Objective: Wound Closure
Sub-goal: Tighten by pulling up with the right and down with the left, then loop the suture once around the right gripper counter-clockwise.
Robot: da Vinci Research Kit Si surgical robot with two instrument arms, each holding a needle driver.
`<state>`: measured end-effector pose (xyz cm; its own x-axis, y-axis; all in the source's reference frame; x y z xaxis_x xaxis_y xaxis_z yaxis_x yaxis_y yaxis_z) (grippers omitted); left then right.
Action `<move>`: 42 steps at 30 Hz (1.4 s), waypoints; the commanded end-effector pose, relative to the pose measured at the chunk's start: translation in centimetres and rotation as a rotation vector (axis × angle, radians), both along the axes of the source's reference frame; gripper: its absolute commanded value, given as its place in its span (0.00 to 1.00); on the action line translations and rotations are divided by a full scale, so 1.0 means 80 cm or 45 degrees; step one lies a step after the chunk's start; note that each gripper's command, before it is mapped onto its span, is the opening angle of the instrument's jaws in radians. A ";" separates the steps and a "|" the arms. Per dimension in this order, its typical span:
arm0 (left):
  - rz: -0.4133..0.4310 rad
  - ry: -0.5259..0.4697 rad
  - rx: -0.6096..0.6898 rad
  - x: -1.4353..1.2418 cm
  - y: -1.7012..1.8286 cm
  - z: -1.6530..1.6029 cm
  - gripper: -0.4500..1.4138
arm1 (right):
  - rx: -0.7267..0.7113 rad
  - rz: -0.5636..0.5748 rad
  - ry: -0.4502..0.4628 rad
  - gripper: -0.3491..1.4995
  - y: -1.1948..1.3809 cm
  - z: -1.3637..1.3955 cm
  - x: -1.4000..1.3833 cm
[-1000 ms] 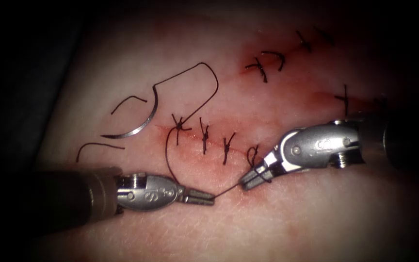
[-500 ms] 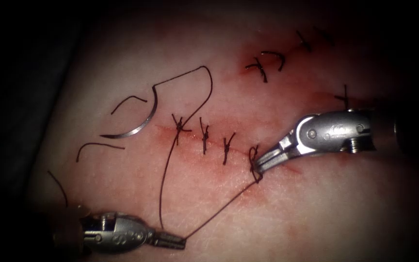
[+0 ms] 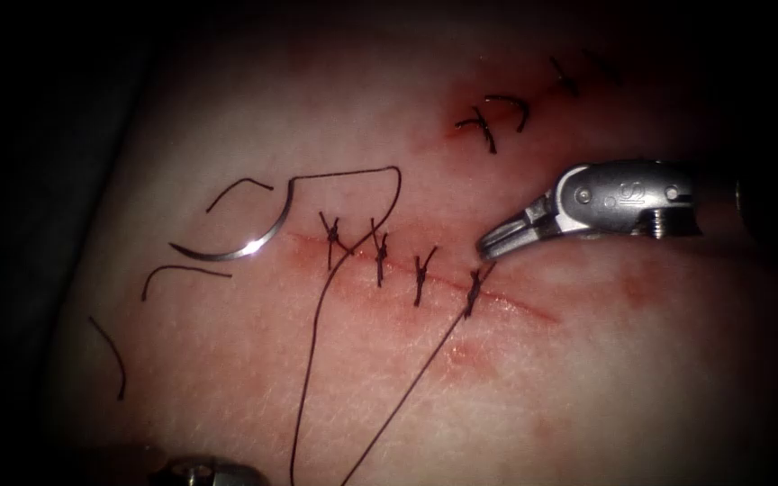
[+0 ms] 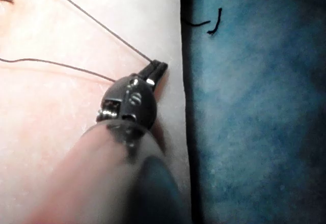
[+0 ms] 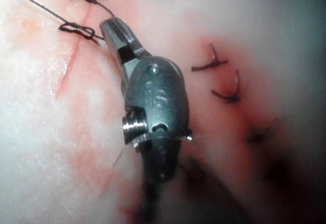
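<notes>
The curved needle (image 3: 243, 245) lies loose on the tissue (image 3: 587, 378), left of the cut (image 3: 515, 306) and not in it. Its thread (image 3: 380, 180) arches over and runs down toward the picture's bottom edge. My right tool (image 3: 490, 245) sits just above the newest knot (image 3: 473, 290), jaws shut on the short thread tail rising from it; this knot (image 5: 76, 29) also lies by the right tool (image 5: 109, 30) in the right wrist view. My left tool (image 4: 159, 67) is shut on the thread (image 4: 97, 23) near the tissue's edge. Its wrist (image 3: 200, 468) peeks in at the bottom edge.
Three earlier stitches (image 3: 378, 252) cross the cut left of the new knot, and more stitches (image 3: 488, 121) sit at the upper right. Cut thread pieces (image 3: 182, 270) lie near the needle. A blue cloth (image 4: 254, 132) borders the tissue, with a thread scrap (image 4: 214, 25) on it.
My left tool has drawn down and left to the bottom edge, pulling the thread long. My right tool has moved up and right, and the loose loop has cinched into a knot on the cut.
</notes>
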<state>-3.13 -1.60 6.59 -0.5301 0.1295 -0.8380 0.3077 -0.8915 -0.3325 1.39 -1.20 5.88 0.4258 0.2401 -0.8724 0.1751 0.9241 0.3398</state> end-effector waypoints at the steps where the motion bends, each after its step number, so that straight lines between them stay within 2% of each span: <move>1: 0.017 -0.003 0.004 -0.0006 -0.0010 0.0005 0.00 | -0.014 0.020 -0.005 0.00 0.0003 0.0014 0.0007; 9: 0.177 -0.018 0.059 -0.0005 -0.0040 -0.0012 0.00 | -0.114 0.077 -0.104 0.00 0.0011 0.0021 0.0000; 14: 0.333 -0.027 0.090 -0.0011 -0.0072 -0.0013 0.00 | -0.178 0.176 -0.196 0.00 0.0016 0.0026 -0.0003; 15: 0.396 -0.012 0.093 -0.0011 -0.0084 -0.0011 0.00 | -0.185 0.214 -0.220 0.00 0.0016 0.0026 -0.0004; 18: 0.438 -0.008 0.095 -0.0012 -0.0093 -0.0010 0.00 | -0.187 0.252 -0.255 0.00 0.0015 0.0026 -0.0003; 19: 0.480 -0.011 0.104 -0.0013 -0.0101 -0.0008 0.00 | -0.187 0.269 -0.266 0.00 0.0015 0.0025 -0.0004; 28: 0.541 -0.051 0.113 -0.0015 -0.0100 -0.0021 0.00 | -0.196 0.265 -0.270 0.00 0.0012 0.0022 -0.0007; 31: 0.487 -0.049 0.082 -0.0023 -0.0076 -0.0035 0.00 | -0.182 0.288 -0.203 0.00 0.0009 0.0015 -0.0003; 33: 0.411 -0.046 0.065 -0.0030 -0.0051 -0.0048 0.00 | -0.145 0.319 -0.144 0.00 0.0005 0.0008 -0.0001; 34: 0.378 -0.056 0.046 -0.0034 -0.0038 -0.0055 0.00 | -0.109 0.339 -0.106 0.12 0.0004 0.0004 0.0000; 35: 0.332 -0.075 0.014 -0.0039 -0.0021 -0.0064 0.00 | -0.069 0.360 -0.071 0.35 0.0002 0.0000 0.0000; 37: 0.270 -0.110 -0.040 -0.0046 0.0005 -0.0077 0.00 | -0.032 0.422 -0.025 0.64 -0.0003 -0.0009 0.0001; 40: 0.169 -0.139 -0.141 -0.0057 0.0044 -0.0099 0.00 | -0.029 0.503 0.034 0.81 -0.0002 -0.0022 -0.0002; 42: 0.125 -0.152 -0.208 -0.0064 0.0065 -0.0112 0.00 | -0.026 0.537 0.059 0.82 0.0003 -0.0028 -0.0009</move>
<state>-3.63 -0.92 5.54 -0.4130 -0.0780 -0.9074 0.3917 -0.9147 -0.0996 1.22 -1.14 5.55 0.2423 0.3738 -0.8953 -0.2126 0.9208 0.3270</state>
